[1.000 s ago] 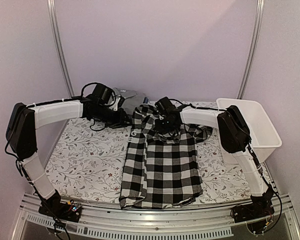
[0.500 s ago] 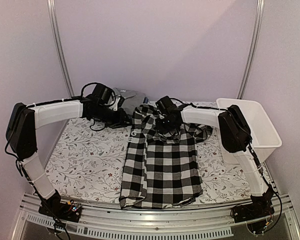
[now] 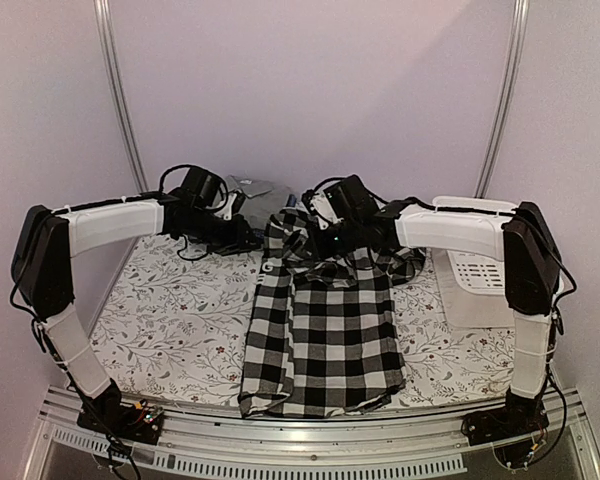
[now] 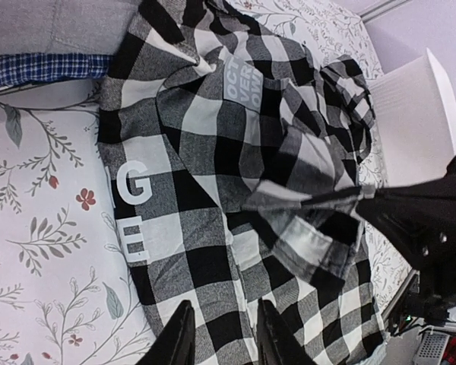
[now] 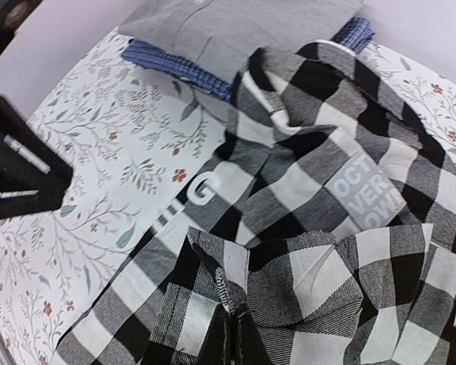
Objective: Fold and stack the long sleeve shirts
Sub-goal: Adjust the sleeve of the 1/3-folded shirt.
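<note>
Checked shirt [image 3: 325, 330]: black-and-white, spread on the desk [image 3: 170, 310]. Its long axis runs from near edge to far edge, hem at the near edge and collar at the far end; one side is folded in along its length. The upper part is rumpled, with a sleeve bunched out to the right. White lettering shows beside the collar and on a grey label. Grey shirt [image 5: 235, 26]: folded, at the far edge of the desk, lying on top of the blue shirt [image 5: 167, 65], which is also folded. This stack sits just left of the checked collar, and the collar overlaps the blue edge. Left fingers [image 3: 242, 238]: spread apart, held well above the desk by the checked cloth's collar end, gripping nothing. Right fingers [image 5: 226, 342]: pressed together on a raised fold of the checked shirt below the collar, the cloth pulled into a peak there. Basket [image 3: 480, 270]: white plastic, at the right edge of the desk, largely hidden behind the right arm; a perforated face shows, and its contents cannot be told.
</note>
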